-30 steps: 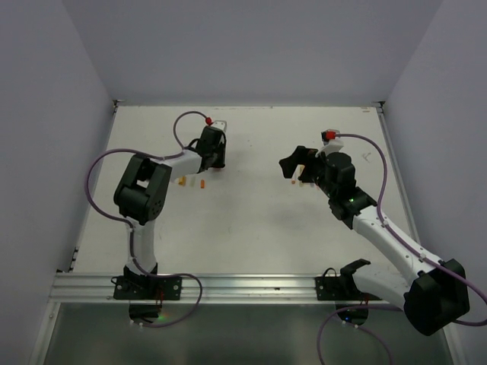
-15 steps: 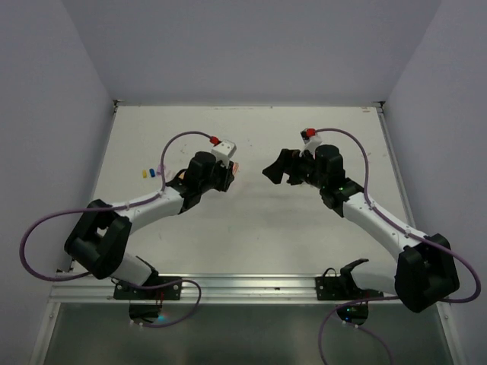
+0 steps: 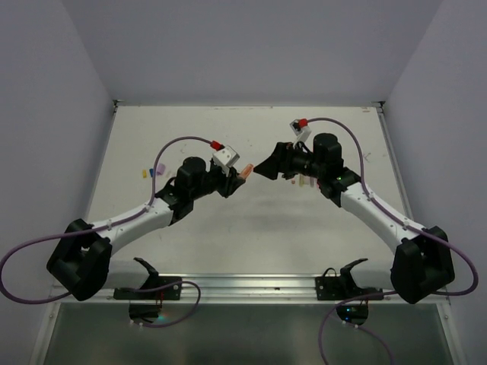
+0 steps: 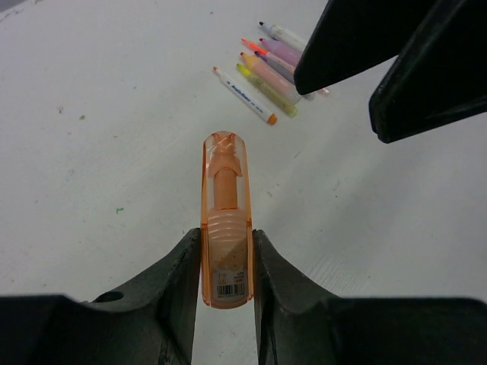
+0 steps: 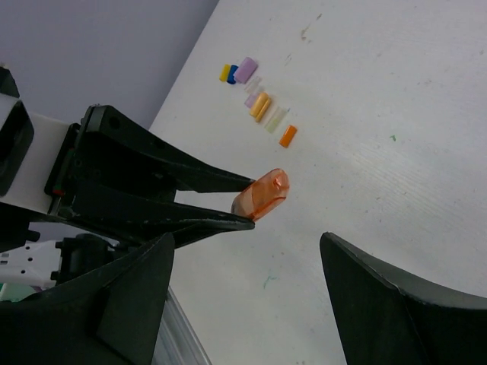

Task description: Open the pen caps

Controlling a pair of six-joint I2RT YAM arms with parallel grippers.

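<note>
While the top view is too coarse for fine detail, it shows the left gripper (image 3: 233,179) and the right gripper (image 3: 265,166) nose to nose above the middle of the table (image 3: 251,236). An orange highlighter (image 3: 243,173) bridges most of the gap between them, its long axis slanting from lower left to upper right in the frame. Seen from the left wrist, the left gripper's jaws are clamped on the highlighter's labelled barrel at bottom centre, and its clear orange cap (image 4: 224,163) sticks straight up the frame, free of the fingers. The right gripper's dark fingers (image 4: 358,38) stand apart in the upper right, just off the cap's line, with the other pens (image 4: 268,70) in a row on the table beyond. From the right wrist, the cap sits at mid-frame, above and between the right gripper's spread fingers at the bottom corners, and loose caps (image 5: 257,103) lie in the upper middle. The right arm is plainly nearer the cap; its jaws probably need to centre on it, close, then pull along the barrel's axis.
</note>
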